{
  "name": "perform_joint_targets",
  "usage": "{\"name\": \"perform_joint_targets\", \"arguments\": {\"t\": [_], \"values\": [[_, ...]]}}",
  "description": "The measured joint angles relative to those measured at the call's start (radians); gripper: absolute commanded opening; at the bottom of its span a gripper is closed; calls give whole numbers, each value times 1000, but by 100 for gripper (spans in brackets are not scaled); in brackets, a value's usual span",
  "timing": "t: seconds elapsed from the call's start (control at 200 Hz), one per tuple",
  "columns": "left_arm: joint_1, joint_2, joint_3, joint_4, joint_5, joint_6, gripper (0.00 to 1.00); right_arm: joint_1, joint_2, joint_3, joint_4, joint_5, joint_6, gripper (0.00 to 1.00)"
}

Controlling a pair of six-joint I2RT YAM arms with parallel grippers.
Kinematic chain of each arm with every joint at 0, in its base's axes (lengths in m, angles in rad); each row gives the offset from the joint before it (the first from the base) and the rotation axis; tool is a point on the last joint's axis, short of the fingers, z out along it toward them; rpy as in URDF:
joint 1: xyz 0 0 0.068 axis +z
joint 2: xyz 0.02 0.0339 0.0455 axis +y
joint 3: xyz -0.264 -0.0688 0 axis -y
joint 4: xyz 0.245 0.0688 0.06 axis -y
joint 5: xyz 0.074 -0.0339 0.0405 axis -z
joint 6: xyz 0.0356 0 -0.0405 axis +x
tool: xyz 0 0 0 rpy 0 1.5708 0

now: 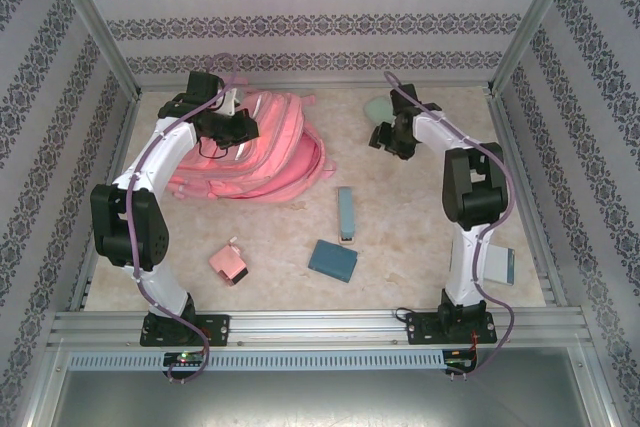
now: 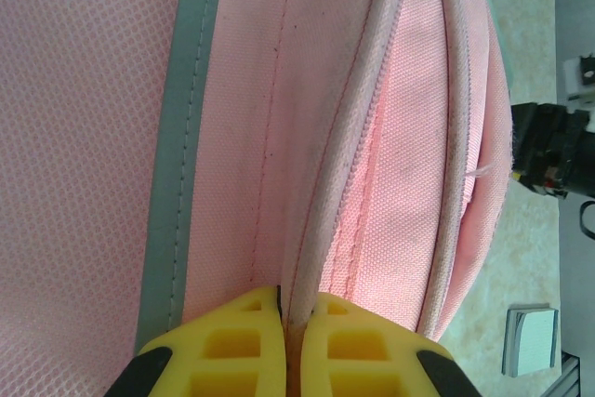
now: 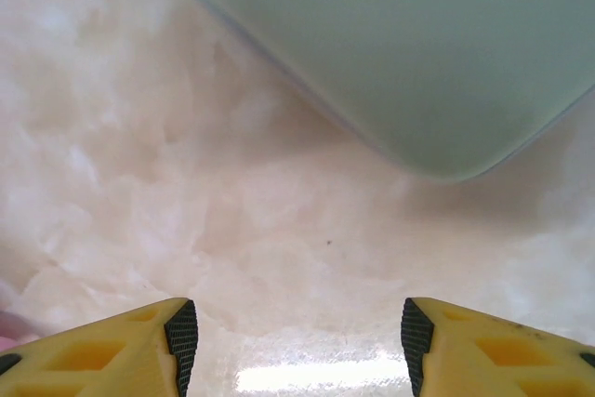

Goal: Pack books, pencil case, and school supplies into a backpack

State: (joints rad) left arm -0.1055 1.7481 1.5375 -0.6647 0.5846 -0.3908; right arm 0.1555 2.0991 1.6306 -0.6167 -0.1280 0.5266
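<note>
**Left arm**: rises from its base, bends at the elbow and reaches forward and inward. The wrist is pitched down over the backpack.

**Left gripper**: jaws closed to a sliver, pinching a ridge of pink piping beside the zip line (in the wrist view the seam runs straight out from between the yellow fingers). The pack's body extends ahead of the jaws and spreads to both sides of them.

**Right arm**: upright from base to elbow, forearm angled forward and inward, wrist low over the table.

**Right gripper**: jaws wide, holding nothing, with bare table surface between the fingertips.

**Pencil case**: lies flat on the table ahead of the right jaws, its bulk toward the right of the wrist view. One rounded corner points back at the jaws. It is apart from both fingertips and not between them.

**Supplies:** all lie behind both sets of jaws, toward the arm bases.
- The light-teal bar is nearest the right jaws.
- The dark-teal block is just behind the bar.
- The pink boxy piece is behind the left jaws.
- The grey-blue rectangle is beside the right arm's lower link.
</note>
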Motion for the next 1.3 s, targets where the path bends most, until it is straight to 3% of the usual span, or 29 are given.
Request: {"name": "perform_joint_targets", "arguments": {"t": [0.16, 0.18, 0.21, 0.245, 0.664, 1.014, 1.299], "values": [[0, 0, 0, 0, -1, 0, 0, -25, 3, 85, 2, 50, -27, 73], [0, 0, 0, 0, -1, 0, 0, -29, 4, 99, 3, 58, -37, 77], [0, 0, 0, 0, -1, 0, 0, -32, 9, 127, 5, 66, -57, 92], [0, 0, 0, 0, -1, 0, 0, -34, 16, 156, 7, 72, -81, 98], [0, -1, 0, 0, -3, 0, 0, -54, 224, 439, -117, 106, -314, 98], [0, -1, 1, -1, -5, 0, 1, -83, 273, 454, -181, 21, -356, 98], [0, -1, 1, -1, -5, 1, 0, 13, 281, 457, -215, 116, -381, 98]]}}
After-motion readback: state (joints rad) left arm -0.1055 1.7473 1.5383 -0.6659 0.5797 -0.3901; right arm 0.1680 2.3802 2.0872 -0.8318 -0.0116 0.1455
